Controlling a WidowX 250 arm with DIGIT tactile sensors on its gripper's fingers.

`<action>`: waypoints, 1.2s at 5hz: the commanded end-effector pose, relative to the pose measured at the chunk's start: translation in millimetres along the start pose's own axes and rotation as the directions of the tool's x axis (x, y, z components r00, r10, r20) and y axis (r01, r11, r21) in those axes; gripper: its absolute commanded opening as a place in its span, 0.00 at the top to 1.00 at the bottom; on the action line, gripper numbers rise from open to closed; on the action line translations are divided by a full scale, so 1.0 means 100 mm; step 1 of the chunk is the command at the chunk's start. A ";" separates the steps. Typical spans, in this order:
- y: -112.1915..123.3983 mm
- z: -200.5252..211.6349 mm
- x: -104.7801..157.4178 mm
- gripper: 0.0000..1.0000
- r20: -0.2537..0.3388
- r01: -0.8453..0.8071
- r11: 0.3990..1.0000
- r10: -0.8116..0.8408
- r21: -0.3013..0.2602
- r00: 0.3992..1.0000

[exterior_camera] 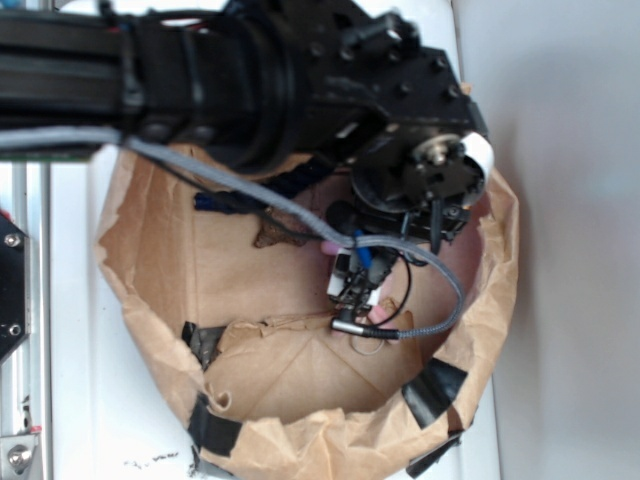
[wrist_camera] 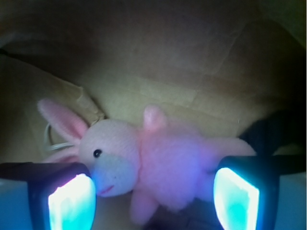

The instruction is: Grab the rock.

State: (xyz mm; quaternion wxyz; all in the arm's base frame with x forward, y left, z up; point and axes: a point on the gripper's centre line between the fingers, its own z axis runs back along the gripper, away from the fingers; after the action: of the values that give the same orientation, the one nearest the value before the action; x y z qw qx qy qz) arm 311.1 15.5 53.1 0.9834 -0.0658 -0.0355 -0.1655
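We see the black arm reaching from the left across the top of the paper bag and bending down into it. The gripper hangs open low over the bunny, its lit fingers either side of the pink plush. The rock sits apart from the bunny, toward the bag's upper wall, just beside the navy rope. A grey cable loops past the gripper.
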 end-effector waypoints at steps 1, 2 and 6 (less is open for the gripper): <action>0.10 0.30 -0.07 0.00 0.047 0.037 0.999 -0.036 -0.012 0.998; 0.07 0.35 -0.18 0.00 0.052 0.056 0.998 -0.055 -0.026 0.997; 0.33 0.08 -0.19 0.00 0.045 0.129 0.991 -0.128 -0.031 0.991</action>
State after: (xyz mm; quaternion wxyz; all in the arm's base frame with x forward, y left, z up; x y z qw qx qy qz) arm 295.3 48.3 43.7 0.9696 -0.0970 -0.0384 -0.2213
